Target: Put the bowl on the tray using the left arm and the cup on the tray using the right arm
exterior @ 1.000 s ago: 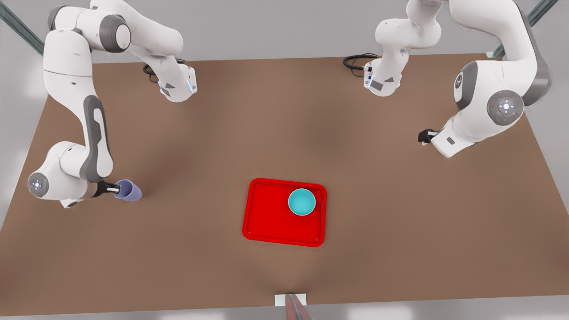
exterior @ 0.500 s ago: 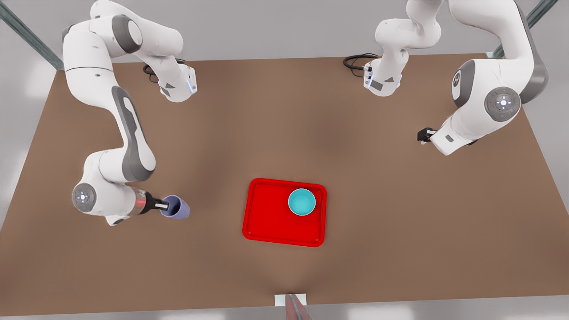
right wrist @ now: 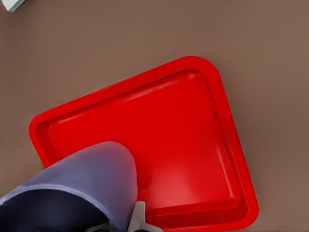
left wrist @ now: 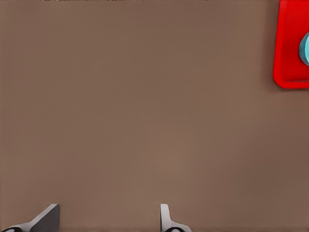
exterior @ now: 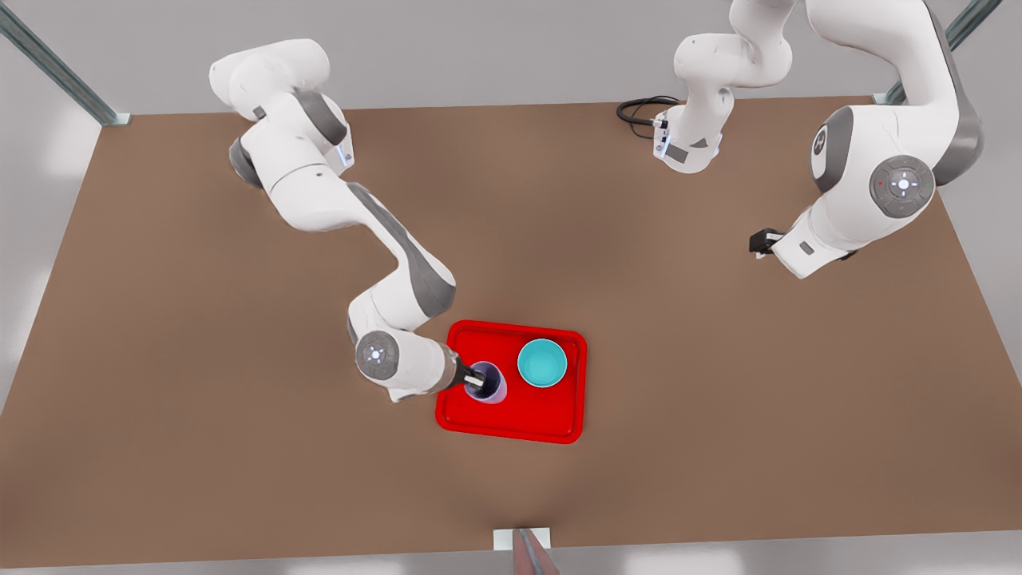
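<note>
We hold the lavender cup by its rim in the right end effector, fingers closed on it, over the red tray's free half beside the turquoise bowl already set there, while the left end effector waits open and empty above bare worktop.

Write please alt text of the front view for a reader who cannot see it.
The right gripper holds the lavender cup over the red tray, beside the turquoise bowl that sits on it. The left gripper waits open over the brown table, toward the view's right.

brown table; red tray lying flat
</note>
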